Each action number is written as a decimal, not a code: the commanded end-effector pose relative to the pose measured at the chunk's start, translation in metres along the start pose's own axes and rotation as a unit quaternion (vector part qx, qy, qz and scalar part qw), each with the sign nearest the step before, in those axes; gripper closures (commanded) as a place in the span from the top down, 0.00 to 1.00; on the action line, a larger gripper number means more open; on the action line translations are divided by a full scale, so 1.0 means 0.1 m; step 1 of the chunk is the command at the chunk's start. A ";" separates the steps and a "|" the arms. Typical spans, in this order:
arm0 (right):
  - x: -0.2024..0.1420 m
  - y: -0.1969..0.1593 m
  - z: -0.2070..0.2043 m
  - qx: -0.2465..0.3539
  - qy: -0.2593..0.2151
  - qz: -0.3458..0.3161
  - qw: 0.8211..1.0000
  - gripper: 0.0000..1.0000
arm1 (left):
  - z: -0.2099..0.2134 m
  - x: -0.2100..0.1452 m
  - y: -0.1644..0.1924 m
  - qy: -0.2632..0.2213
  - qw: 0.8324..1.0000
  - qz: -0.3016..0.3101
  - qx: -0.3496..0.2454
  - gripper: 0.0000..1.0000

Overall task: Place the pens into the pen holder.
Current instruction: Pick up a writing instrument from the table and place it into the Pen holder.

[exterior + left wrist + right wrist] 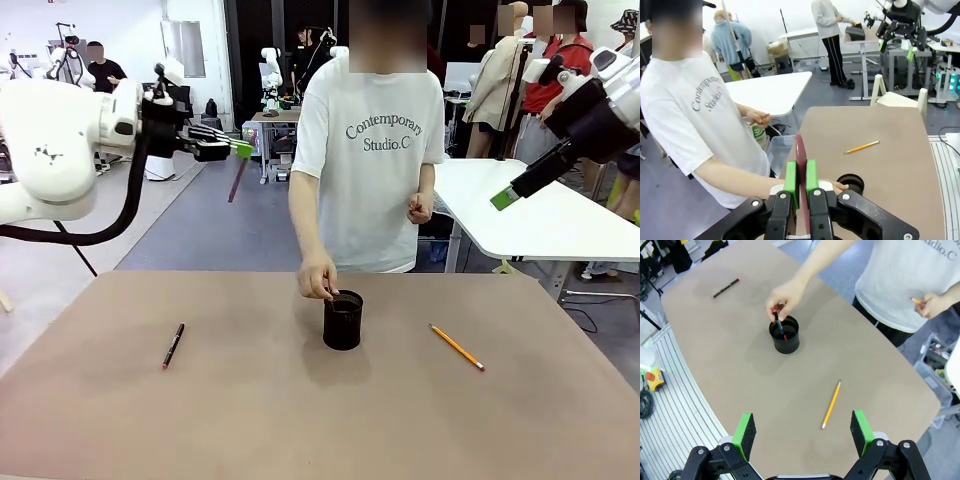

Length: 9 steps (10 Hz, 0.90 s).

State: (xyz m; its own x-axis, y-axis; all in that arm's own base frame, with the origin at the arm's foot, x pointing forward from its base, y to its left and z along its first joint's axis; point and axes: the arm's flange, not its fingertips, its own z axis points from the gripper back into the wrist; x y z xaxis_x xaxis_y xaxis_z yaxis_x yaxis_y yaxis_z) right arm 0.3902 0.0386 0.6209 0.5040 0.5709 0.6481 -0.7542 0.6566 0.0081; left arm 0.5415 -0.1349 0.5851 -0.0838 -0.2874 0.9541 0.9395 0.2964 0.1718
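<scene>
The black mesh pen holder point(342, 322) point(785, 335) stands mid-table. The person's hand point(317, 279) point(782, 297) lowers a black pen with red ends point(780, 326) into it. A second black pen point(173, 345) point(726, 287) lies on the table's left, and a yellow pencil point(457, 346) point(831, 405) point(861, 146) on its right. My left gripper point(243, 150) point(800, 172) is raised high at the left, shut on a reddish-brown pen point(237, 181) point(800, 150). My right gripper point(505, 197) point(803, 432) hangs open high at the right, above the pencil, with nothing between its fingers.
The person stands at the far edge behind the holder, the other hand point(419, 208) point(932, 305) raised at the waist with a small orange thing in it. A white table point(540, 215) stands beyond the right corner. Bare brown tabletop point(300, 420) lies near me.
</scene>
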 end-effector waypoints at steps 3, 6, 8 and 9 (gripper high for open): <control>0.01 0.00 0.01 0.005 -0.005 -0.002 1.000 1.00 | 0.40 -0.02 -0.05 -0.032 0.999 0.008 0.023 0.00; 0.01 0.00 0.01 0.005 -0.005 -0.002 1.000 1.00 | 0.41 -0.05 -0.04 -0.022 0.999 0.024 0.042 0.00; 0.01 0.00 0.01 0.005 -0.005 -0.002 1.000 1.00 | 0.40 -0.05 0.07 -0.025 0.999 0.010 0.035 0.00; 0.01 0.00 0.01 0.005 -0.005 -0.002 1.000 1.00 | 0.40 -0.05 0.07 -0.025 0.999 0.010 0.035 0.00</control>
State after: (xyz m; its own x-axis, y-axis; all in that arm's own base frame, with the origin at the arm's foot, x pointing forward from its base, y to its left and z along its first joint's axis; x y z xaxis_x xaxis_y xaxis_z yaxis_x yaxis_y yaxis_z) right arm 0.3902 0.0386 0.6209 0.5040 0.5709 0.6481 -0.7542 0.6567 0.0081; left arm 0.5354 -0.0969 0.5920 -0.0819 -0.2339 0.9688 0.9155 0.3665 0.1658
